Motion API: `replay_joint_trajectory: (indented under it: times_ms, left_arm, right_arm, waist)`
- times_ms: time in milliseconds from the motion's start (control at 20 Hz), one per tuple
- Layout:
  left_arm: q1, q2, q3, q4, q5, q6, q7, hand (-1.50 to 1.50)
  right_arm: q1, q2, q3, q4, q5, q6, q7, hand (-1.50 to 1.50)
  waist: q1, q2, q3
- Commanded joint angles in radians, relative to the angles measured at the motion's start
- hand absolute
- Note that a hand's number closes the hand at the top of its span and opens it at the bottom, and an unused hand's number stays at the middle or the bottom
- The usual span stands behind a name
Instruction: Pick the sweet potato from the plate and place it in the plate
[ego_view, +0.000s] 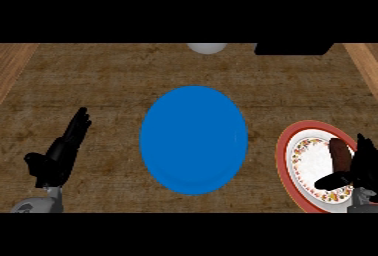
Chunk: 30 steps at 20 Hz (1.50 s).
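- Centrally, head view: blue plate (193, 140) lying bare on the wooden counter (103, 80).
- Rightward, red-rimmed patterned plate (310, 167) bearing the sweet potato (340, 153).
- Right hand (356, 172) over that plate, thumb spread off the fingers, just beside the sweet potato; contact unclear.
- Left hand (63, 150) resting at left edge, fingers straight, pressed together.

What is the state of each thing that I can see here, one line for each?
Blue plate: holds nothing, mid-counter.
Patterned plate: holds the sweet potato, at the right edge.
Sweet potato: lying on the patterned plate, not lifted.
Right hand: over the patterned plate, beside the sweet potato.
Left hand: open, resting at the left.
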<state>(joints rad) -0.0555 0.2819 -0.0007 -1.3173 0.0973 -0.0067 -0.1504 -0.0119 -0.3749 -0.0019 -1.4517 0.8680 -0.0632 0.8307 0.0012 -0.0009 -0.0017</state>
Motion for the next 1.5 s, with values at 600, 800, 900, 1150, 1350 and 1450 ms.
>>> replay_joint_trajectory:
  times_ms: [600, 800, 900, 1150, 1350, 1450]
  left_arm:
    - [0.014, -0.040, 0.030, -0.020, -0.055, -0.005, 0.011, 0.00]
    - [-0.017, -0.032, 0.037, -0.002, -0.047, -0.039, 0.022, 0.00]
    - [0.080, -0.023, 0.039, -0.096, -0.037, -0.027, 0.029, 0.00]
    - [0.078, -0.011, 0.073, -0.067, -0.031, -0.012, 0.023, 0.00]
    - [0.047, -0.012, 0.067, -0.071, -0.028, -0.022, 0.044, 0.00]
    - [0.052, -0.010, 0.073, -0.056, -0.026, -0.028, 0.030, 0.00]
  right_arm:
    - [-0.078, 0.008, -0.072, 0.267, -0.018, -0.052, -0.298, 1.50]
    - [0.000, 0.053, -0.017, 0.143, 0.041, -0.089, -0.270, 1.50]
    - [0.130, 0.129, 0.055, -0.041, 0.039, -0.082, -0.224, 1.50]
    - [0.474, 0.180, 0.210, -0.322, 0.147, -0.202, -0.272, 1.50]
    - [0.642, 0.223, 0.356, -0.564, 0.320, -0.298, -0.232, 1.50]
    - [0.751, 0.238, 0.452, -0.654, 0.399, -0.327, -0.228, 1.50]
  waist:
    - [0.002, 0.001, 0.002]
    - [-0.006, 0.000, 0.001]
    - [-0.011, -0.007, 0.001]
    - [-0.065, -0.021, -0.002]
    - [-0.050, -0.012, -0.002]
    - [-0.044, -0.010, -0.002]
